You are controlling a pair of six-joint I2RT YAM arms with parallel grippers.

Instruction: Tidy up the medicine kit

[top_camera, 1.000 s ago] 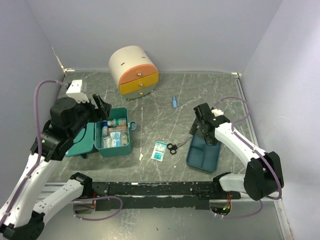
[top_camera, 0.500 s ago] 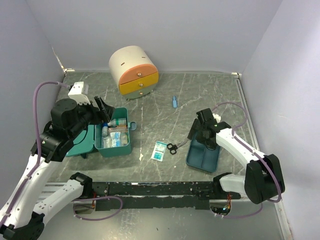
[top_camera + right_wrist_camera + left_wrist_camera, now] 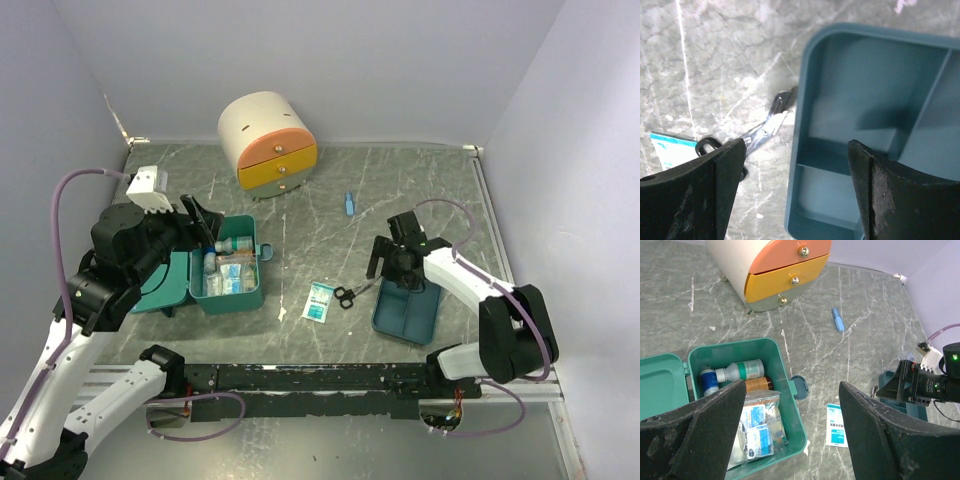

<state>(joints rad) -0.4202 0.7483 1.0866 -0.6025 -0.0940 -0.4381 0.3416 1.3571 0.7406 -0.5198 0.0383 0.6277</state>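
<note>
A cream drawer cabinet stands behind the open medicine kit. A dark-blue divided tray lies well to the kit's right. The left gripper hangs above the kit and the right gripper above the tray's kit-side edge, both spread and empty. Scissors lie between kit and tray.

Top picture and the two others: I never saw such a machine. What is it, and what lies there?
It is a robot: two arms bolted to a table, each ending in a two-finger tool. The wide picture comes from a fixed camera above; the other two come from wrist cameras, so the dark blurs are each tool's own fingers. The left tool is open above the open teal medicine kit, which holds bottles and packets. The right tool is open near a blue divided tray and scissors. A packet, a small blue object and a cream drawer cabinet are there. Nothing is held.
</note>
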